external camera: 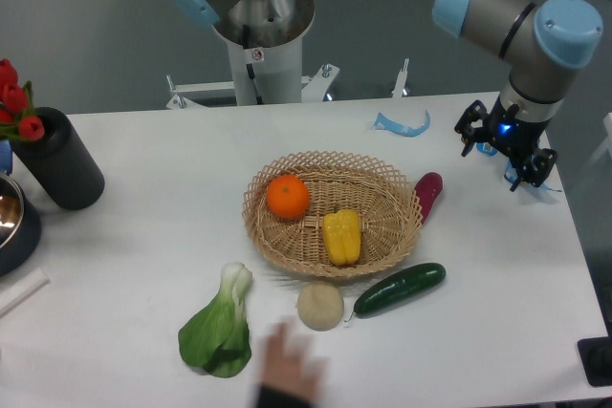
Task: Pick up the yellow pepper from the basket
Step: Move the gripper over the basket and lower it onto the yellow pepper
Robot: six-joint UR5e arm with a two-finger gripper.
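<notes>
One yellow pepper [342,236], lying inside the wicker basket [287,250], right of centre toward the front wall. One orange [288,196] in the same basket, at the back left, apart from the pepper. Outside the basket: one dark red-purple vegetable [427,194], perhaps a small eggplant or sweet potato, leaning against the right rim; one cucumber [400,289] just beside the front right edge, angled; one pale beige ball [320,305] touching the cucumber's left tip, just in front of the basket; one bok choy [221,327] further left on the white table [143,265]. One blurred hand [287,370] at the bottom edge, near the ball. One gripper [505,143] off at the right rear of the table, well apart from the basket, holding nothing; jaws wide open. One pale blue curved scrap [404,125] behind the basket. At far left, one black cylinder [59,160] with red tulips [13,102], and one metal bowl [10,217].
</notes>
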